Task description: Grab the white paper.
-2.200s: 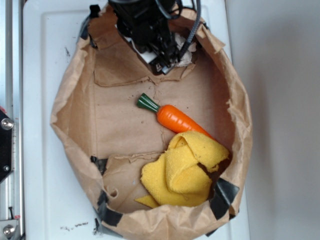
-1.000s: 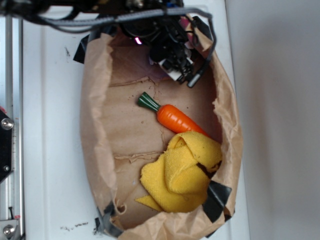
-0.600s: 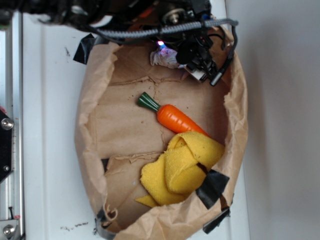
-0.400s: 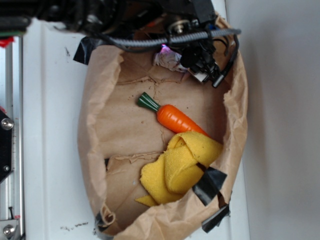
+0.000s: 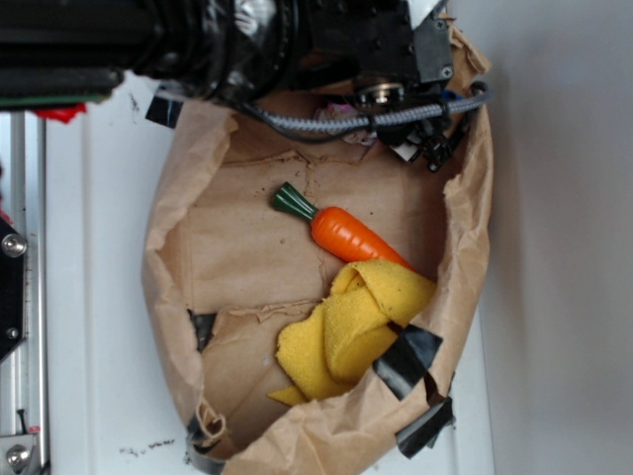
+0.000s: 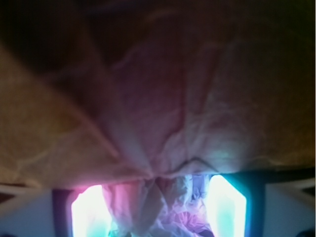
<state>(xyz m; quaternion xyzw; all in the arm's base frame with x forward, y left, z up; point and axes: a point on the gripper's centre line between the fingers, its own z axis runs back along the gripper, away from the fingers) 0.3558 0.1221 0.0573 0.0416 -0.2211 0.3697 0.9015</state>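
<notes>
Now pressed into the far end of the brown paper bag (image 5: 178, 247), with the gripper (image 6: 158, 207) set moderately wide, the white paper (image 6: 170, 210) bunched between its glowing fingers (image 6: 89, 212). Best closed slowly and squarely on the wad alone, clear of the bag wall (image 6: 163, 98) crumpled just ahead, then lifted straight up, well away from the carrot (image 5: 341, 230) and yellow cloth (image 5: 346, 327). No brand, label or legible writing visible anywhere.
</notes>
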